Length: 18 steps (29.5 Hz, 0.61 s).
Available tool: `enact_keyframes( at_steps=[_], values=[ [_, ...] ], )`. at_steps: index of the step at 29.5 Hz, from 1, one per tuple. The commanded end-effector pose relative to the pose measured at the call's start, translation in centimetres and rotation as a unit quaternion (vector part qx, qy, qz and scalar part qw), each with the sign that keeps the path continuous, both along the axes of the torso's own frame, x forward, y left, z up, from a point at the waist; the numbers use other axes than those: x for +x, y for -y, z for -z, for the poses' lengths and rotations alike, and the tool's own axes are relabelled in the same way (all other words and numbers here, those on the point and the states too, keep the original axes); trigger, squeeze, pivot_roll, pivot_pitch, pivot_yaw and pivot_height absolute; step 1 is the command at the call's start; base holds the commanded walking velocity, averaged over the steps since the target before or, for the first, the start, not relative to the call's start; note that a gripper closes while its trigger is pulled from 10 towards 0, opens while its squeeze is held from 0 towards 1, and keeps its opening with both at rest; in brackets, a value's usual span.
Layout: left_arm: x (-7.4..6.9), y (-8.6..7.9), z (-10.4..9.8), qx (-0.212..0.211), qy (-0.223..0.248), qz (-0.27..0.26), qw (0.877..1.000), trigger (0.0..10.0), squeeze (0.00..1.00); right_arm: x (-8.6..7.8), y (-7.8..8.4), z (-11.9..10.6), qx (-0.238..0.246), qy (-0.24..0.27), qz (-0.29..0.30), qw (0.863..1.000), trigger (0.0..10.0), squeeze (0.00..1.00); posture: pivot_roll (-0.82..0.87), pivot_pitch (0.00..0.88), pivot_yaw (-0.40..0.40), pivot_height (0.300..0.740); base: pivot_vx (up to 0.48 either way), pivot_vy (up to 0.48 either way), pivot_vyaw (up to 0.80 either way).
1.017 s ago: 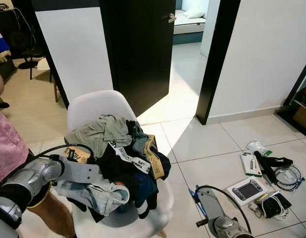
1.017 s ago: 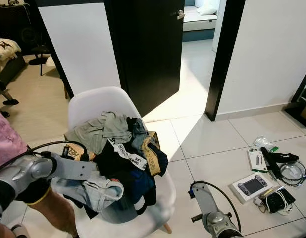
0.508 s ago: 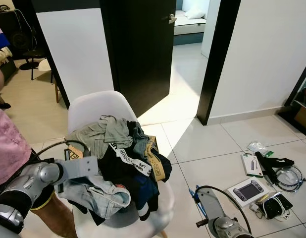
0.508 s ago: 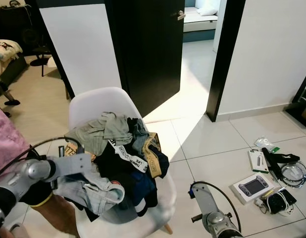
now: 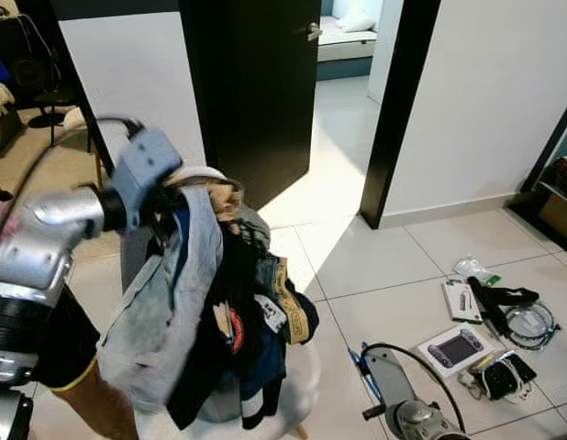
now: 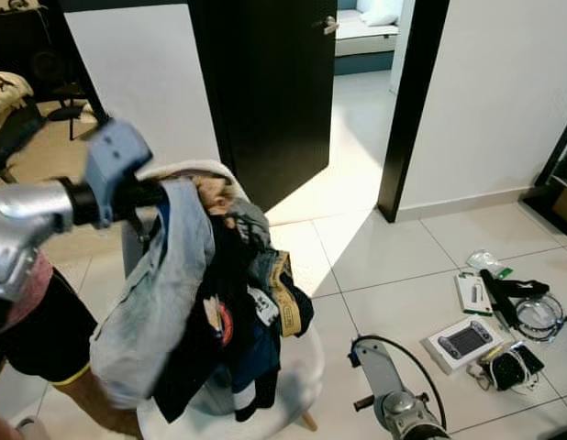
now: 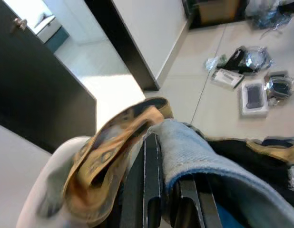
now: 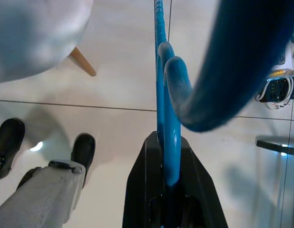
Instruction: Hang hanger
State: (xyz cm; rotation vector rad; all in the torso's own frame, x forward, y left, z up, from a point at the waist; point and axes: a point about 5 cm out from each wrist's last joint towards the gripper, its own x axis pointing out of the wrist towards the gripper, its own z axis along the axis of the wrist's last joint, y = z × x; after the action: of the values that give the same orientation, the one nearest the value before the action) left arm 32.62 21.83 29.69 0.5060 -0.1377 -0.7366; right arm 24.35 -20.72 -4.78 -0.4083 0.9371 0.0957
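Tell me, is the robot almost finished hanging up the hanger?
Not yet. The right gripper already holds the blue hanger, well above the floor. The left gripper is lifting a bundle of clothes off the white chair. Nothing is hung up anywhere yet.

Left arm (image 5: 45, 234): brushed silver tube, black ribbed joint band below, black collar before wrist. Wrist block (image 5: 144, 174) boxy, grey-blue. Thin black cable (image 5: 77, 137) arcs over forearm. Right arm (image 5: 394, 390): flat silver link, round silver joint cap, small black side bolt, black cable (image 5: 407, 353) looping above. Right gripper fingers (image 8: 147, 190) long, black, tapering.
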Motion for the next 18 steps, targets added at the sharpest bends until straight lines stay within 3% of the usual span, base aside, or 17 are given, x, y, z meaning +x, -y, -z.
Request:
enact_keyframes(
  at_steps=[1, 5, 7, 8, 11, 12, 14, 17, 18],
  values=[
    [-1.3, -0.8, -3.2, -0.007, 0.040, 0.002, 0.999, 0.0, 0.00, -0.1, -0.3, 0.1, 0.002, -0.003, -0.005, 1.000, 10.0, 0.00, 0.06, 0.000, 0.016, 0.740, 0.000, 0.000, 0.00],
    [-1.5, -1.3, -3.6, -0.002, 0.037, -0.013, 0.999, 0.0, 0.00, 0.0, -0.3, 0.1, 0.002, -0.003, -0.005, 1.000, 10.0, 0.00, 0.06, 0.000, 0.014, 0.740, 0.000, 0.000, 0.00],
    [-1.1, -2.9, -2.7, 0.012, 0.005, -0.087, 0.996, 0.0, 0.00, 0.0, -0.3, 0.0, 0.003, -0.002, -0.006, 1.000, 10.0, 0.00, 0.06, 0.000, 0.014, 0.740, 0.000, 0.000, 0.00],
    [-1.1, -2.9, -2.7, 0.012, 0.005, -0.087, 0.996, 0.0, 0.00, 0.0, -0.3, 0.0, 0.003, -0.002, -0.006, 1.000, 10.0, 0.00, 0.06, 0.000, 0.014, 0.740, 0.000, 0.000, 0.00],
    [-0.5, -4.7, -1.4, 0.045, -0.022, -0.178, 0.983, 0.0, 0.00, 0.0, -0.3, 0.0, 0.002, -0.002, -0.007, 1.000, 10.0, 0.00, 0.06, 0.000, 0.012, 0.740, 0.000, 0.000, 0.00],
    [-0.5, -4.7, -1.4, 0.045, -0.022, -0.178, 0.983, 0.0, 0.00, 0.0, -0.3, 0.0, 0.002, -0.002, -0.007, 1.000, 10.0, 0.00, 0.06, 0.000, 0.012, 0.740, 0.000, 0.000, 0.00],
    [-0.3, -6.4, -1.5, 0.065, -0.018, -0.256, 0.964, 0.0, 0.00, 0.0, -0.2, 0.0, 0.002, -0.002, -0.007, 1.000, 10.0, 0.00, 0.06, 0.000, 0.012, 0.740, 0.000, 0.000, 0.00],
    [-0.3, -6.4, -1.5, 0.065, -0.018, -0.256, 0.964, 0.0, 0.00, 0.0, -0.2, 0.0, 0.002, -0.002, -0.007, 1.000, 10.0, 0.00, 0.06, 0.000, 0.012, 0.740, 0.000, 0.000, 0.00],
    [-0.3, -7.1, -1.8, 0.067, -0.011, -0.289, 0.955, 0.0, 0.00, 0.0, -0.2, 0.0, 0.002, -0.002, -0.007, 1.000, 10.0, 0.00, 0.06, 0.000, 0.012, 0.740, 0.000, 0.000, 0.00]
  ],
)
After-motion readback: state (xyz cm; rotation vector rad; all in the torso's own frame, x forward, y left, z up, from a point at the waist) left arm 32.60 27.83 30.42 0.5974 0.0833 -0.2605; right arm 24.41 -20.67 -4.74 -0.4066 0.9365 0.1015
